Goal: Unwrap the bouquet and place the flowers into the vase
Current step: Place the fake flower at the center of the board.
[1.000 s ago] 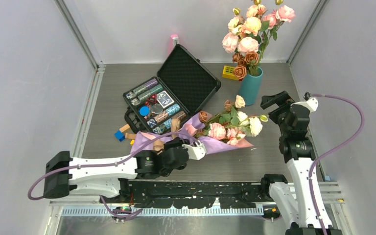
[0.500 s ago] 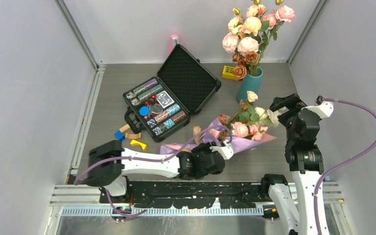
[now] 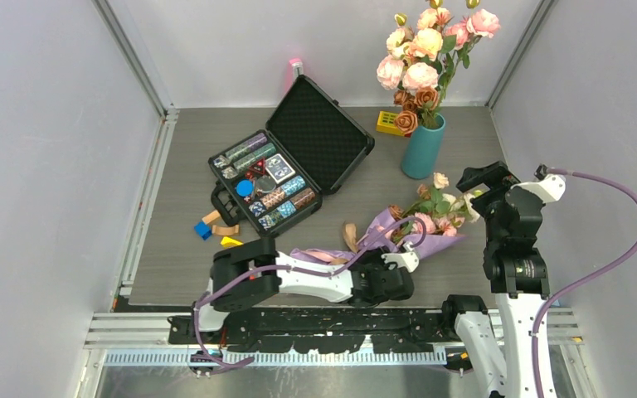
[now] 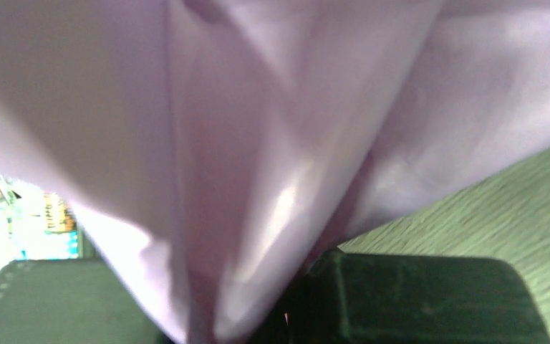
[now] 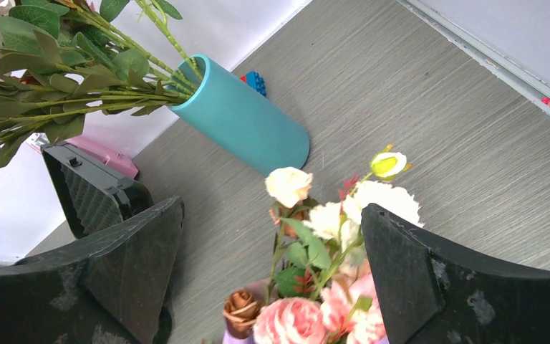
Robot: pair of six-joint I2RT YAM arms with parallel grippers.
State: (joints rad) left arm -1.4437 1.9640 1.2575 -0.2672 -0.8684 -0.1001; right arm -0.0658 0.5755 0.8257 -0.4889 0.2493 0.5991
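In front of the vase (image 3: 422, 149) and to its left, the left gripper (image 3: 401, 257) has its jaws clamped on the lilac paper of the bouquet (image 3: 381, 232), which lies on the table (image 3: 182, 166). Nothing is unwrapped yet: the paper encloses the stems of the flowers (image 3: 435, 211), whose heads lie just in front of the vase. The right gripper (image 5: 272, 222) hovers over them, jaws wide apart. I judge that both unwrapping and placing remain.

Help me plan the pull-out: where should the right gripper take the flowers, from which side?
Probably the flowers' leafy stems below the heads, from above at the bouquet's open end: they lie flat, heads toward the open right gripper, lower stems hidden in paper.
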